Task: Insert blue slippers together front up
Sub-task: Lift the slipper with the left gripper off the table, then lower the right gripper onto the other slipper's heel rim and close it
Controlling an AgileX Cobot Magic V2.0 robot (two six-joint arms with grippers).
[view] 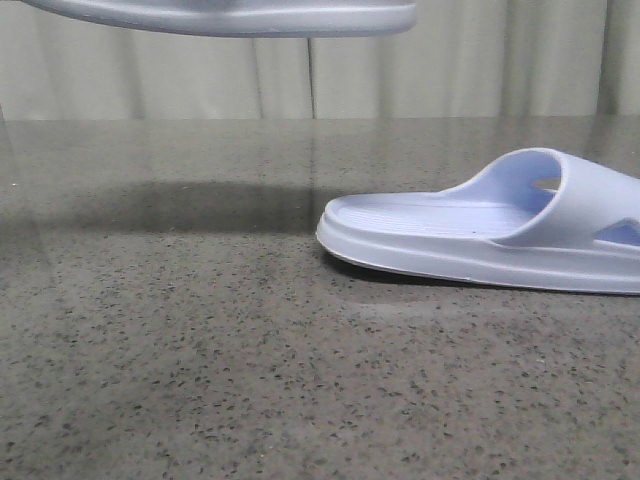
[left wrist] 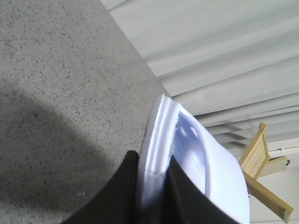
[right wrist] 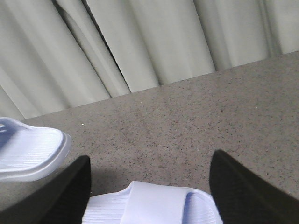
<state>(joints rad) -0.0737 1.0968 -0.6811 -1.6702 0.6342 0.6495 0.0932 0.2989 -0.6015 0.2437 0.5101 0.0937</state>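
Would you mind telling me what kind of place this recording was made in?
Probably an indoor test or lab room, not a home: a speckled stone-look tabletop fronts pale pleated curtains, and a light wooden frame, perhaps a chair, stands off the table's edge.

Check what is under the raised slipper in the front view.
Under the raised slipper lies bare table with its dark shadow; the other slipper sits to the right. The left end effector holding it is out of frame there.

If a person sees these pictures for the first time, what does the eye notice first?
First, the lifted slipper hanging in the air at the top of the front view, clamped at its edge by the left end effector. Next, the second slipper lying sole-down on the speckled table, with the open right end effector above it.
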